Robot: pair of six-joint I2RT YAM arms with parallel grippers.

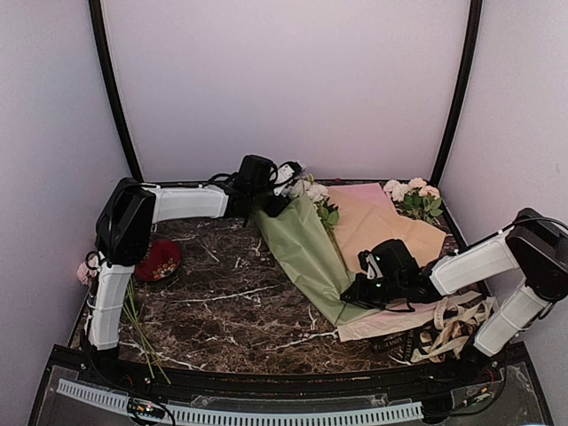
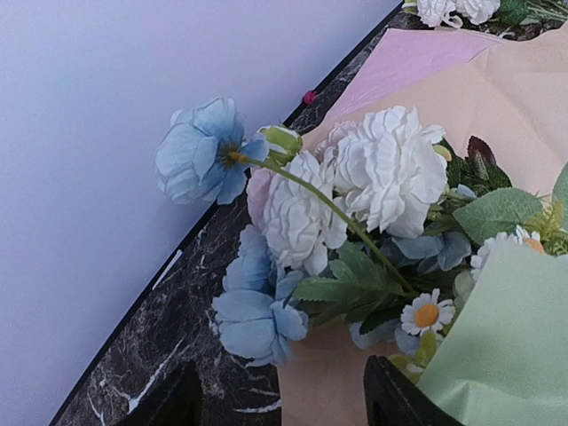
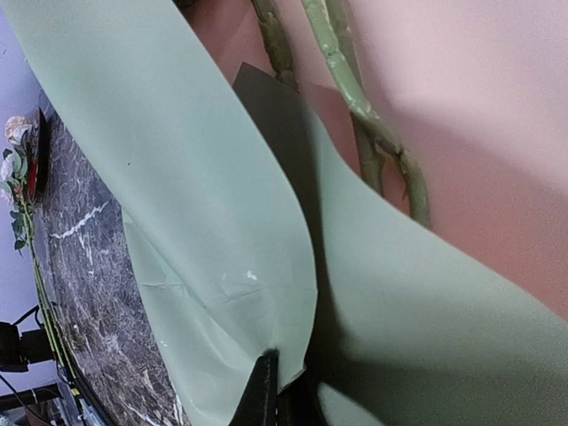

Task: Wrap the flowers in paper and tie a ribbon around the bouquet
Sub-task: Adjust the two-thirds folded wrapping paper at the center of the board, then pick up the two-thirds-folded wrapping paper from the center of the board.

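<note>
Cream ribbon (image 1: 457,324) lies tangled at the table's (image 1: 222,311) near right corner, with the black ribbon (image 1: 390,343) just beside it, under the right arm. At the near left, loose stems (image 1: 138,333) lie by the left arm's base, and a red bowl (image 1: 158,260) sits behind them. Mid-table, the right gripper (image 3: 269,390) is pinched together on the near corner of the paper (image 3: 177,177) — the sheet folds over the stalks of the flowers (image 2: 382,177), hiding most of them. A kraft sheet (image 1: 399,231) lies under both. Farther back, the left gripper (image 2: 280,404) hovers with fingers apart and holds nothing, just by the paper's far edge and the blossoms. A pink sheet (image 1: 368,193) and pink-white blossoms (image 1: 413,195) lie at the back wall.
</note>
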